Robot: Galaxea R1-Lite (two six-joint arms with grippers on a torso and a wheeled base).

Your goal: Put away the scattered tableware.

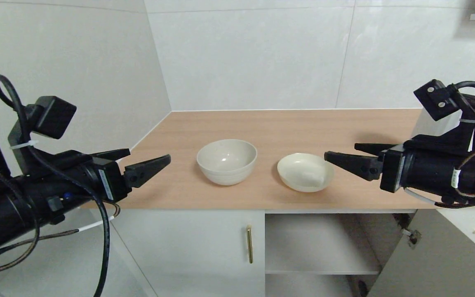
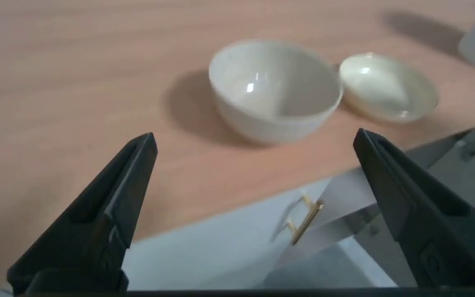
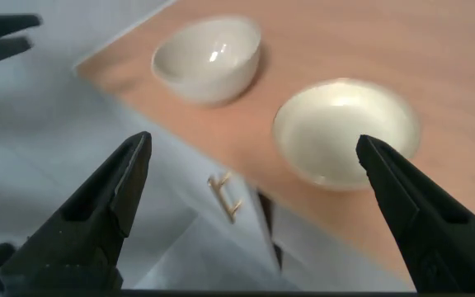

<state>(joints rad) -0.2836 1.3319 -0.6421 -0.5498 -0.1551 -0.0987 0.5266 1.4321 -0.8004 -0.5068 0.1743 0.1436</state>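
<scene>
Wooden counter (image 1: pixel 287 123) carries two round cream bowls near its front edge, mouths up, neither with a long axis: deep bowl (image 1: pixel 226 161) left, shallow bowl (image 1: pixel 306 171) just beside it, not touching; left claw (image 1: pixel 149 154) and right claw (image 1: pixel 340 150) flank them, both spread wide, empty.

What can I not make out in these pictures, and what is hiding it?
- Head view: a pale object on the counter, mostly hidden behind the right arm; I cannot tell what it is.
- Head view: the lower shelf of the open cabinet, cut off by the bottom edge.
- Right wrist view: the shallow bowl, blurred; whether it holds anything is unclear.
</scene>
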